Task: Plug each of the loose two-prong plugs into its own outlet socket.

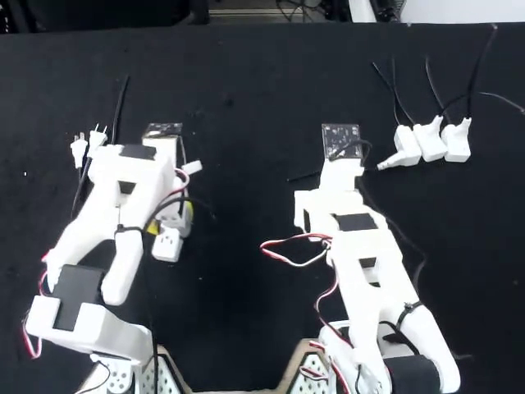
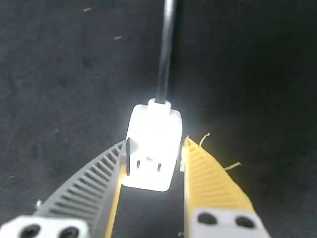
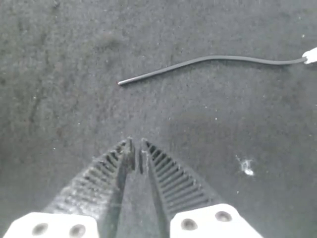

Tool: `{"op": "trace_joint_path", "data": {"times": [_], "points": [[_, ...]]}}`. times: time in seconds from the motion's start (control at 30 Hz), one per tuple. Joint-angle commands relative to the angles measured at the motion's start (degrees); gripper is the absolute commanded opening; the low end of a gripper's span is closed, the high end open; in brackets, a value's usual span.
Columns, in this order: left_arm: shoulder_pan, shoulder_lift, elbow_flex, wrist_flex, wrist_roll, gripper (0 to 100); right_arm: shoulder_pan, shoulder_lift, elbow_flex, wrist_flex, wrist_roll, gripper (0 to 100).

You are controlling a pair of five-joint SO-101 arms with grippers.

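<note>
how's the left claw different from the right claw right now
The left claw is clamped on a white outlet socket with a black cord; the right claw is shut on nothing. The left claw has one grey finger and one yellow finger; the right claw's fingers are both dark grey. Shared: both have ribbed fingers and hang over the black table.

The white-shelled left arm and right arm are patched with black blocks and trailed by red wires. The left claw is fitted with one grey and one yellow ribbed finger (screws at each base); the right claw with two dark ones.
</note>
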Motion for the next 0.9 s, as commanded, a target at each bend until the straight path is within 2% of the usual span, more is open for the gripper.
{"op": "trace_joint_path", "data": {"times": [0.0,0.2,0.5,0.77,0.87], "points": [[-3.5,-2.2,-0.2,0.4,-0.8,17,0.8,-1.8,-1.5,-1.1,-0.5,1.5],[-7.2,-2.7,-1.5,0.6,-7.9,17,0.8,-1.8,-1.5,-1.1,-0.5,1.5],[-13.6,-2.2,-11.2,8.7,-11.7,17,0.8,-1.8,-1.5,-1.1,-0.4,1.5],[-20.3,-2.0,-12.4,6.2,-14.6,17,0.8,-1.8,-1.5,-1.1,-0.4,1.5],[-20.8,-2.2,-12.2,7.2,-14.6,17,0.8,-1.8,-1.5,-1.1,-0.4,1.5]]}}
